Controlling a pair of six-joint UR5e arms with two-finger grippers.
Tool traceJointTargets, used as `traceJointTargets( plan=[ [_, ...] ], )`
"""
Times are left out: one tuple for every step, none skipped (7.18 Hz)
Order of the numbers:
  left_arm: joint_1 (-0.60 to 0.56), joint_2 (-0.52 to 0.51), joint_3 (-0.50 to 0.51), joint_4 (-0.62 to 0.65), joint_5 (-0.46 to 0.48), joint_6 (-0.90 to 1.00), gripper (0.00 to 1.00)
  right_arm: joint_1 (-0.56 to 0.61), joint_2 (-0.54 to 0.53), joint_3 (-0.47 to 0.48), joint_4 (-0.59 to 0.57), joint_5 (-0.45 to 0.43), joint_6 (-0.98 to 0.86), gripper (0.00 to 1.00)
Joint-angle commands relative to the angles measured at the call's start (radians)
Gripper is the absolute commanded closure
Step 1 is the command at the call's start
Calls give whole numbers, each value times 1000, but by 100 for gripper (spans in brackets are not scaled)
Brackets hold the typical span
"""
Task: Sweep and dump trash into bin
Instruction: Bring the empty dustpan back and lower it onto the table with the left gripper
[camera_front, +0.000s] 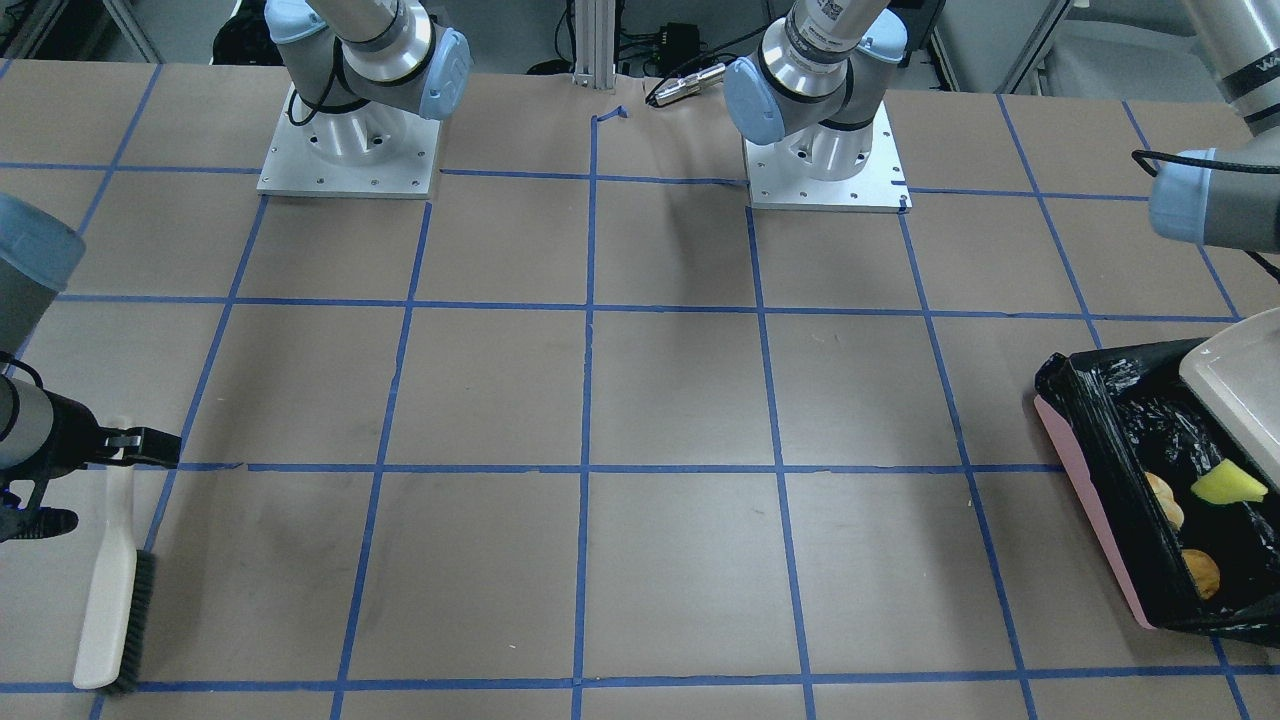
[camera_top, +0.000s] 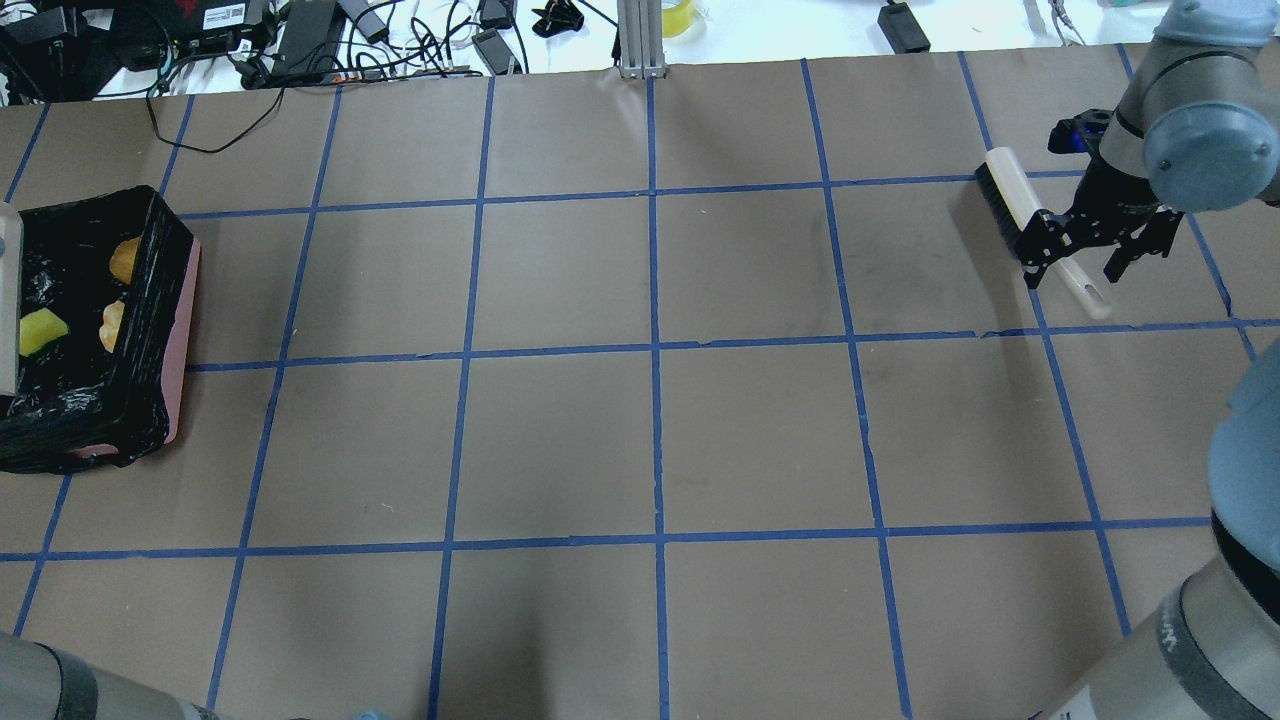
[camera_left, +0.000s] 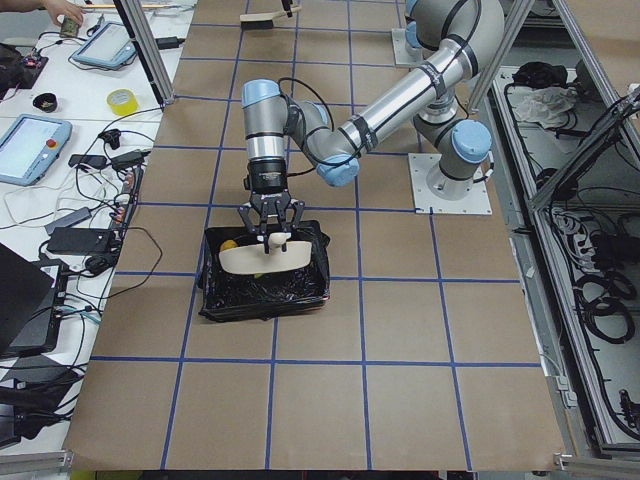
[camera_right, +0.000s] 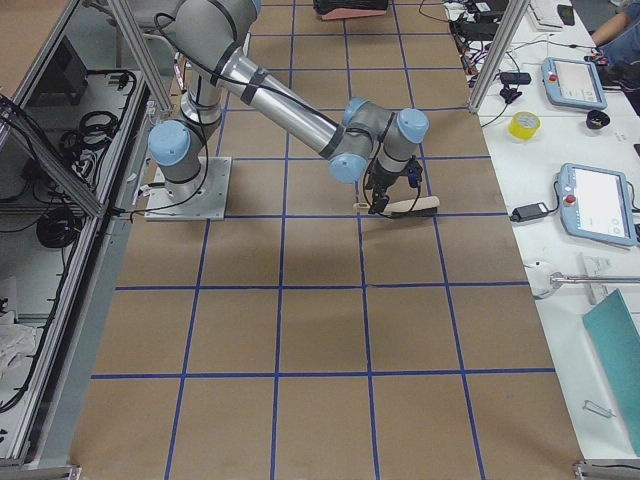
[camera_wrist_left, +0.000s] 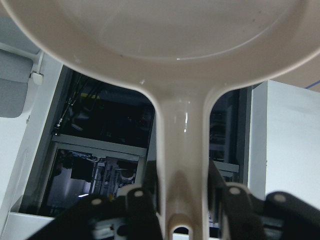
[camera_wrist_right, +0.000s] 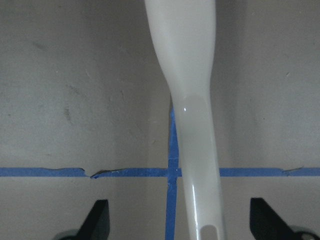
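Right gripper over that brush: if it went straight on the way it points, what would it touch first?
The right gripper, open, straddles the brush handle, so its fingertips would probably meet the table first; depth is unclear.

Table (camera_front: 680, 400): brown paper top, gridded in blue tape (camera_front: 586, 400).
Directly on it:
- bin (camera_front: 1090, 470), pink, black-lined, at the robot's left end;
- brush (camera_front: 110, 590), cream back, dark bristles, lying flat at the right end;
- two metal base plates (camera_front: 345, 165) (camera_front: 825, 175) along the robot's edge.
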Motion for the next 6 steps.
traceJointTargets(
  plan=[
    [63, 7, 49, 1, -182, 47, 100, 0, -9, 0, 0, 2, -1, 0],
    [140, 14, 118, -167, -346, 58, 100, 0, -11, 0, 2, 2, -1, 0],
    [156, 19, 192, -278, -443, 67, 100, 2, -11, 0, 2, 2, -1, 0],
    [162, 37, 215, -346, -577, 57, 100, 2, -11, 0, 2, 2, -1, 0],
    [165, 53, 211, -384, -693, 52, 100, 2, -11, 1, 2, 2, -1, 0],
    [165, 66, 208, -462, -807, 37, 100, 2, -11, 0, 0, -1, -3, 0]
  ],
)
